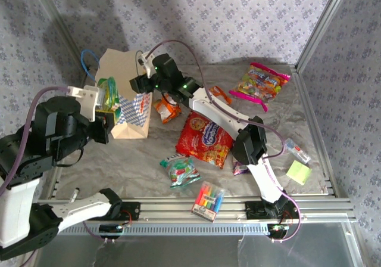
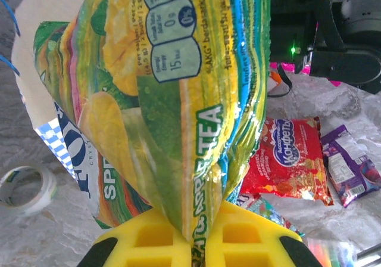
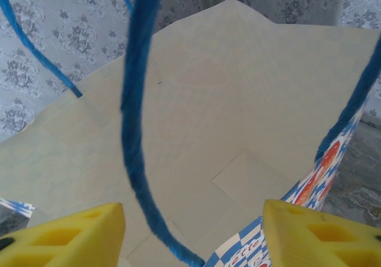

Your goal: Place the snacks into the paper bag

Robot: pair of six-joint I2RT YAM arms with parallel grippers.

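Currently, the left gripper [image 2: 190,243] is clamped on one edge of the green-yellow packet [image 2: 178,100]. The packet is held at the left side of the paper bag [image 1: 122,64], outside it. The bag is stood at the left rear of the worktop [image 1: 268,130], mouth open. The right gripper [image 3: 193,237] is positioned over the bag mouth, fingers apart, with a blue cord handle [image 3: 134,100] seen between them, unpinched. Further right, the orange-white packet [image 1: 166,109], green-red packet [image 1: 181,171], red cookie bag [image 1: 205,137], purple packet [image 2: 351,165] and pink-edged candy bag [image 1: 262,83] are laid on the worktop.
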